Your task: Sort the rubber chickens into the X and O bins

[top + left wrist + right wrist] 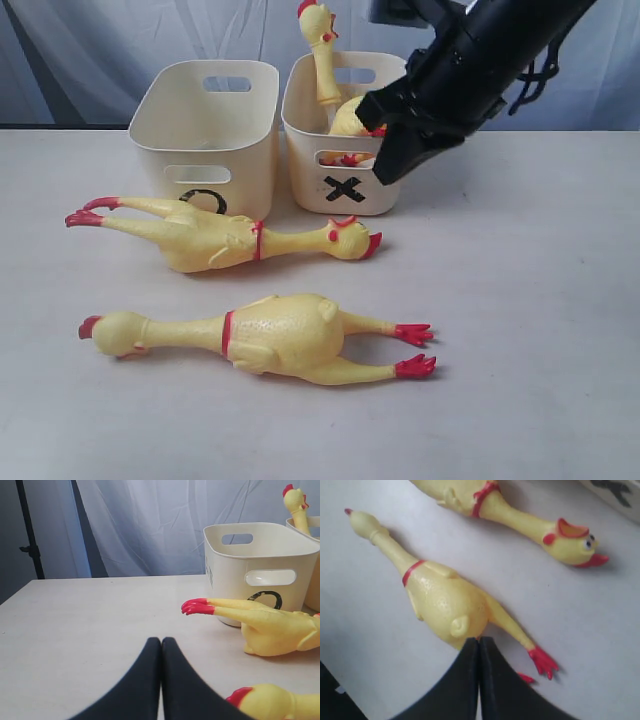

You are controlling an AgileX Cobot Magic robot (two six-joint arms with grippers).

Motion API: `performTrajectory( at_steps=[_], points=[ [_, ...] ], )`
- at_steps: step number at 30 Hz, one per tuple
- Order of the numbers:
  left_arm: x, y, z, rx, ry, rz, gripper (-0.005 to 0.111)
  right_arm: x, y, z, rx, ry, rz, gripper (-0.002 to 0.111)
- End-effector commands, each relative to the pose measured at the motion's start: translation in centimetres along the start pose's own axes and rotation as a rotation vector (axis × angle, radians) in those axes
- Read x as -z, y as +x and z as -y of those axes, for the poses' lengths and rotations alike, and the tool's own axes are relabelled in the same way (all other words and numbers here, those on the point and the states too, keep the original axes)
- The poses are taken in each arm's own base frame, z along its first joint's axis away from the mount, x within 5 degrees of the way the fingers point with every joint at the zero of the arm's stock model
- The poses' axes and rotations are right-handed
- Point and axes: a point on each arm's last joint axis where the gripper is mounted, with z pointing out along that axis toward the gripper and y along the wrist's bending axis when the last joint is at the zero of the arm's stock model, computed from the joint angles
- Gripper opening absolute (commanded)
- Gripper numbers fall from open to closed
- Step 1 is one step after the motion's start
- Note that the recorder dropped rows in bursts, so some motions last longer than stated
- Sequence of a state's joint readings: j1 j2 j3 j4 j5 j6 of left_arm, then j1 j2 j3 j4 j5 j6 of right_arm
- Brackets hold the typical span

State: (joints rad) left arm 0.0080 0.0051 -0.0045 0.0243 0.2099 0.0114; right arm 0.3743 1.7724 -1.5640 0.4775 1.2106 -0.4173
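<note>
Two rubber chickens lie on the table: a smaller one in front of the O bin, and a bigger one nearer the front. A third chicken stands in the X bin, its head above the rim. My right gripper hangs shut and empty in front of the X bin. In its wrist view the right gripper is above the big chicken's rear. My left gripper is shut and empty, well above the table, with the smaller chicken's feet ahead of it.
A pale curtain hangs behind the table. A dark stand pole rises past the table's far edge in the left wrist view. The X bin's corner shows in the right wrist view.
</note>
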Motion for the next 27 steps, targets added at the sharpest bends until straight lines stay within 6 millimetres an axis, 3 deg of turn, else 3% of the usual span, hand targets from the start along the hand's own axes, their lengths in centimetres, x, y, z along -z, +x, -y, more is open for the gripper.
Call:
performTrajectory(
  at_steps=[1,7,15,20,27],
  points=[
    [0.0,0.1,0.0,-0.001,-0.001,0.005,0.0,0.0,2.5,-0.1,-0.016,0.045,-0.032,-0.001],
    [0.0,0.1,0.0,-0.001,-0.001,0.005,0.0,0.2,7.1,-1.4,-0.067,0.048,0.031,-0.001],
    [0.0,0.1,0.0,-0.001,-0.001,0.005,0.0,0.7,15.9,-4.3,-0.128,0.01,0.178,-0.001],
    [0.0,0.1,0.0,-0.001,-0.001,0.005,0.0,2.0,19.5,-6.3,-0.125,-0.044,0.288,-0.001],
    [0.0,0.1,0.0,-0.001,-0.001,0.008,0.0,2.5,23.0,-7.6,-0.075,-0.056,0.334,-0.001]
  ],
)
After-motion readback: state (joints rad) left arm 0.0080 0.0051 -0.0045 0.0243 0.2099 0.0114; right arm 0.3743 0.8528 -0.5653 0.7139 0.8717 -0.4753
